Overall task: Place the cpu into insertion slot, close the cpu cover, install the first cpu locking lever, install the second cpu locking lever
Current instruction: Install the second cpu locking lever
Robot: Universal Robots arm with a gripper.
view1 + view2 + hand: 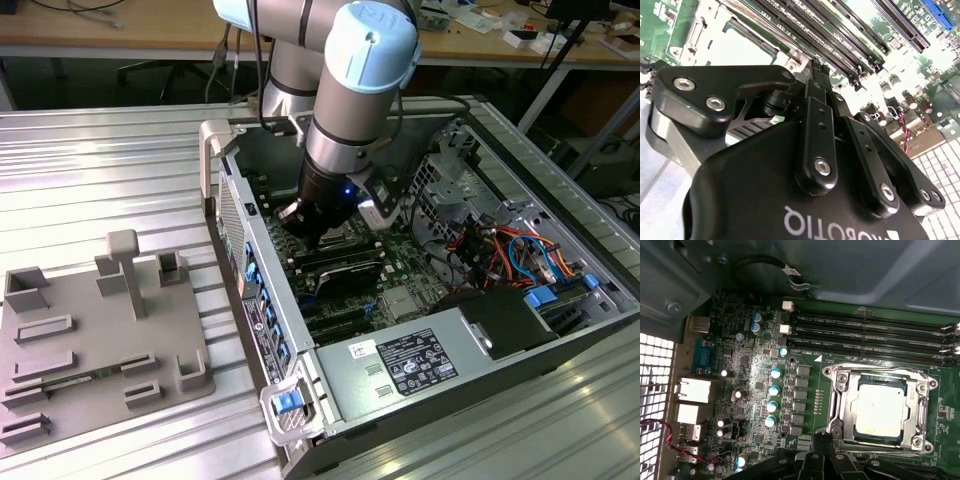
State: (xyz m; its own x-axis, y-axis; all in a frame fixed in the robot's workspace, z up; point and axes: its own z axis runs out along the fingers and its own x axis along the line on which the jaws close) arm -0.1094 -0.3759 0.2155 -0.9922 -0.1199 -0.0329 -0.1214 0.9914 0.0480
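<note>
The cpu (880,410), silvery square, lies flat in the slot (840,405); the cover (917,407) (thin silver frame) is down around it, window showing the chip.

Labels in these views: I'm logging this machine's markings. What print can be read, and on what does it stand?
Black label on the power supply: white print, too small to read.
White sticker beside it: a dark scrawl, unreadable.
Motherboard, white print by the memory slots: too small.
Gripper body: white lettering, upside down and cut off.
</note>
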